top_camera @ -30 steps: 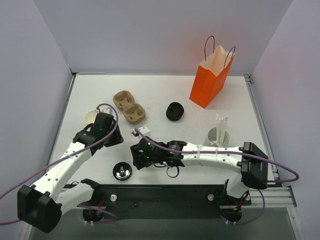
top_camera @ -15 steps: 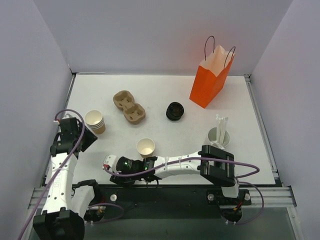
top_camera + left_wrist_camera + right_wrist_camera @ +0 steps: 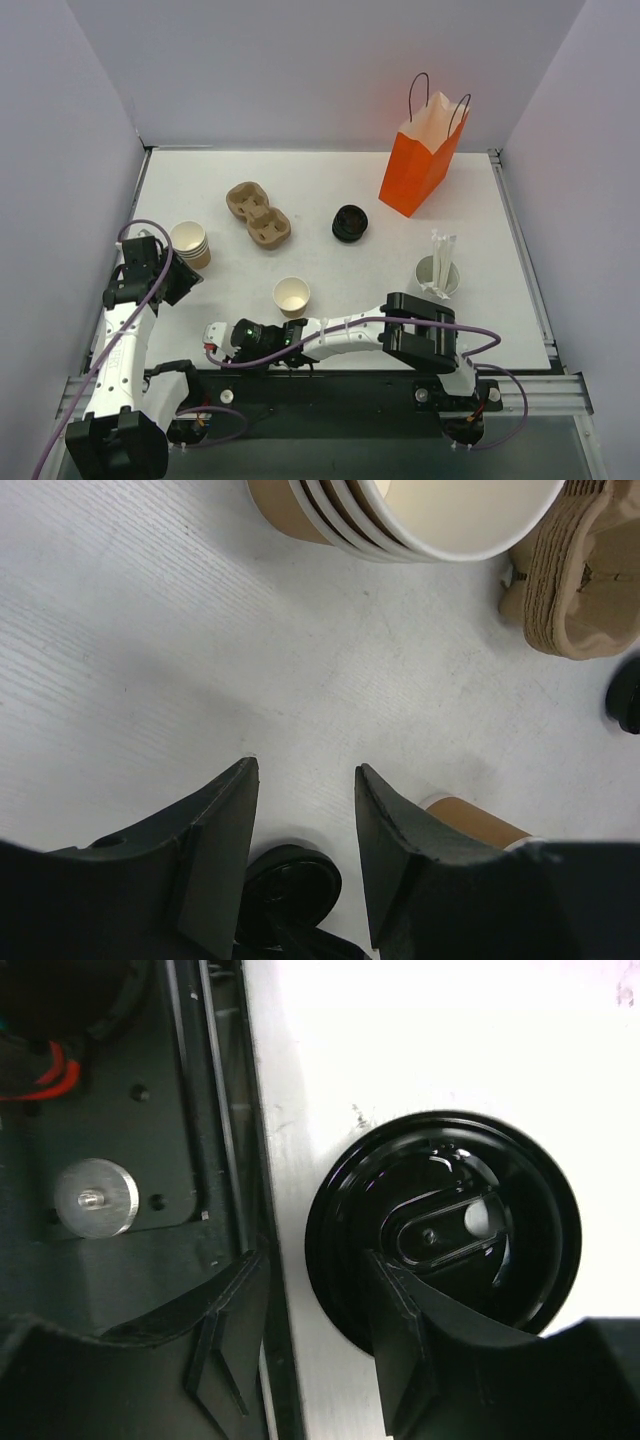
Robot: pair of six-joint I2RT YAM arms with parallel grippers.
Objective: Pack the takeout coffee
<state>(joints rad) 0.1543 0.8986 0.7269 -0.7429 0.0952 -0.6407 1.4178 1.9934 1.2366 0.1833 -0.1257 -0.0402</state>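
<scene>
Near the front middle of the table (image 3: 330, 180), the little brown cup (image 3: 292, 294) stands upright and open, white inside showing, no lid on it. Its black lid (image 3: 445, 1230) lies flat to the cup's front-left, right at the table's near edge beside the dark rail (image 3: 215, 1110). So the coffee isn't capped, and it isn't in the orange bag (image 3: 423, 160), which stands well apart at the far right.

My worry is that edge. The lid sits so close to the drop onto the rail that one sideways nudge could push it off the table. It's also thin and flat, so a pinch on the rim alone could make it flip or skate away.

Right gripper (image 3: 316, 1258): jaws partly apart, straddling the lid's left rim, one finger above the lid and the other on the rail side. I can't see them pinching anything, so I read it as empty. Left gripper (image 3: 306, 770): also partly apart, bare table between the fingers, holding nothing. It hangs near the stack of cups (image 3: 400, 510) on the left, with the cardboard carrier (image 3: 590, 580) just beyond. The pile of spare lids (image 3: 349, 222) and the white cup of straws (image 3: 438, 272) sit away from both grippers.
</scene>
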